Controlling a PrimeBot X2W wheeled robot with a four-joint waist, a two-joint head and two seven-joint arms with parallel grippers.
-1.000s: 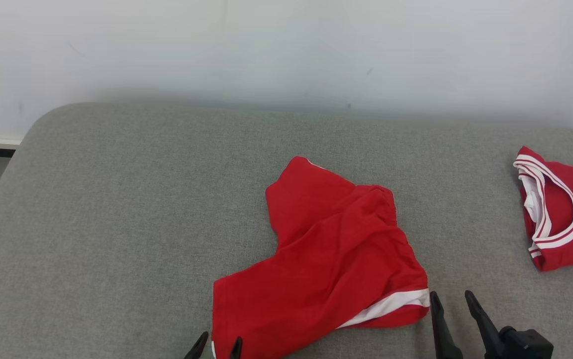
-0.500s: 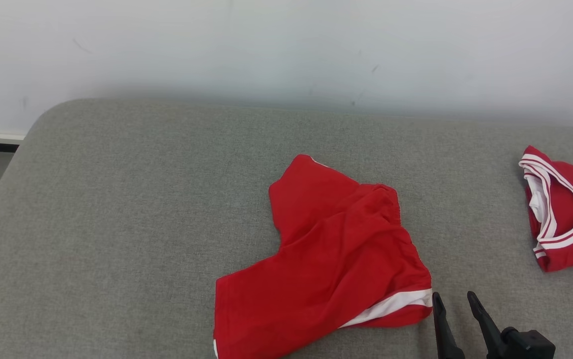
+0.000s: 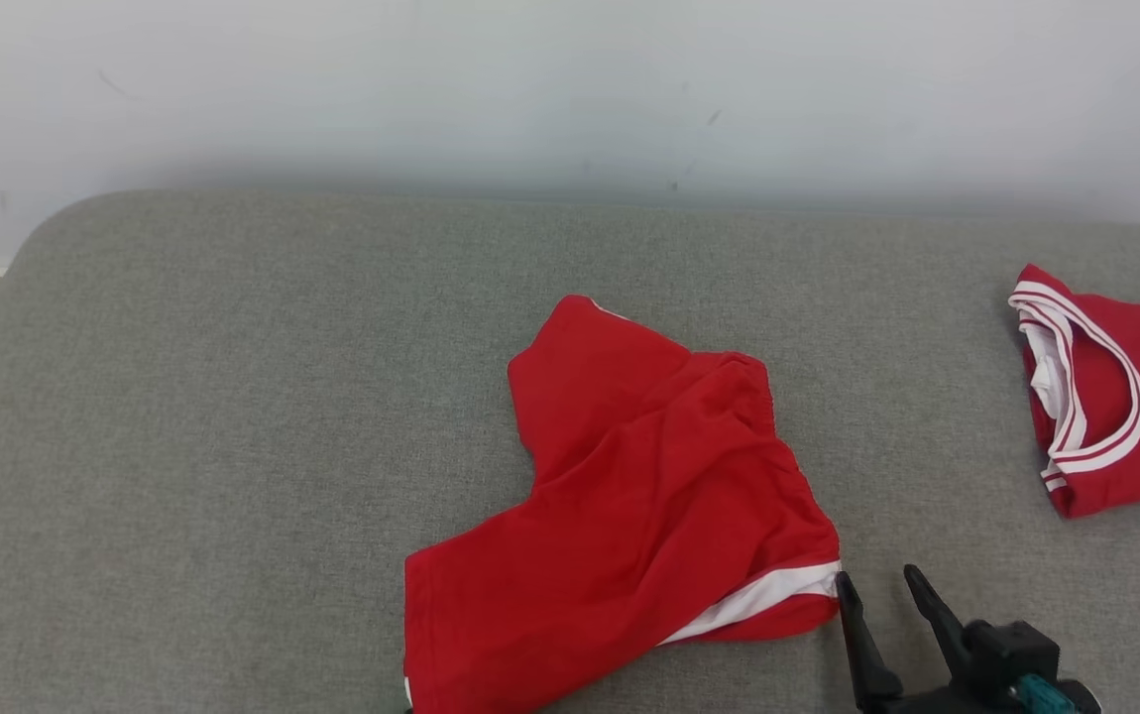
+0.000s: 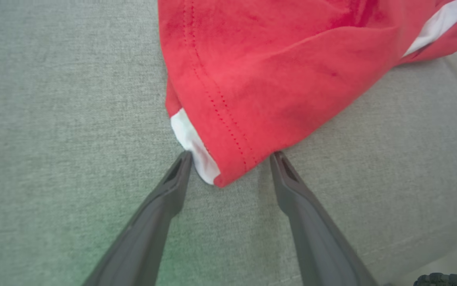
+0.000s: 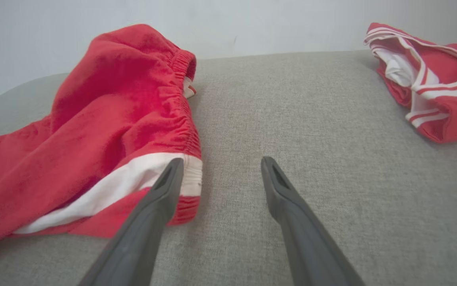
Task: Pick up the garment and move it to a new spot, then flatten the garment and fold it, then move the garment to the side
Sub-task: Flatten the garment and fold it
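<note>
Red shorts [image 3: 649, 496] with a white side stripe lie crumpled on the grey cushion [image 3: 233, 397]. My right gripper [image 3: 875, 577] is open at the lower right, just right of the shorts' striped waistband corner. In the right wrist view the right gripper [image 5: 221, 160] has its left finger over the waistband end of the shorts [image 5: 105, 131], with bare cushion between the fingers. In the left wrist view my left gripper [image 4: 231, 154] is open, and a leg-hem corner of the shorts [image 4: 276, 71] reaches in between its fingertips.
A second red garment with white-trimmed neckline [image 3: 1105, 397] lies at the far right of the cushion, also seen as the red jersey [image 5: 431, 79]. A white wall [image 3: 530, 79] rises behind. The cushion's rounded left corner [image 3: 25, 248] drops toward the floor.
The head camera has shifted, sliding the whole scene slightly left and up. The left fingertips have left the head view's bottom edge. The right gripper stays beside the waistband corner.
</note>
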